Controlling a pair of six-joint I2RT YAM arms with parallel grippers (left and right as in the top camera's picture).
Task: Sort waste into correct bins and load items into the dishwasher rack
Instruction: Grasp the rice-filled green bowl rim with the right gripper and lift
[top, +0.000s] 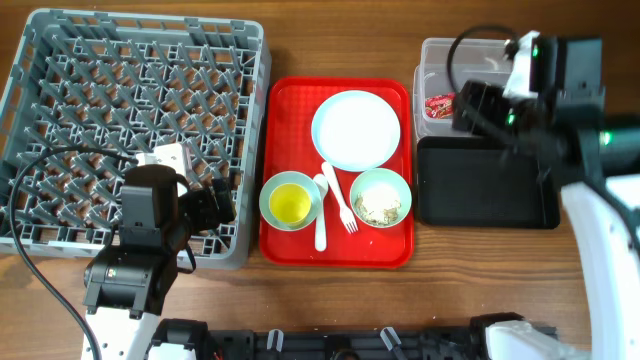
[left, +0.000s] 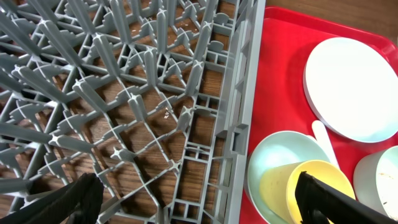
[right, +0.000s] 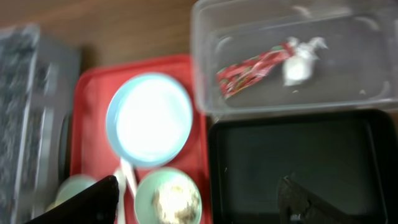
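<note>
The grey dishwasher rack (top: 140, 120) fills the left. The red serving tray holds the mint plate (top: 356, 130), a yellow-inside bowl (top: 291, 201), a bowl with beige food scraps (top: 381, 197), and a white spoon (top: 320, 215) and fork (top: 340, 200). The clear tub (top: 440, 60) holds the red wrapper (right: 252, 65) and the white napkin (right: 300, 62). The black tray (top: 485, 185) lies in front of it. My left gripper (left: 199, 202) is open and empty over the rack's front right corner, next to the yellow bowl (left: 280, 180). My right gripper (right: 199, 205) is open and empty above the black tray (right: 298, 155).
The red serving tray (top: 290, 110) sits between the rack and the bins. The right arm's black cable loops over the clear tub. A black cable of the left arm crosses the rack's front left. Bare wooden table shows at the back and along the front edge.
</note>
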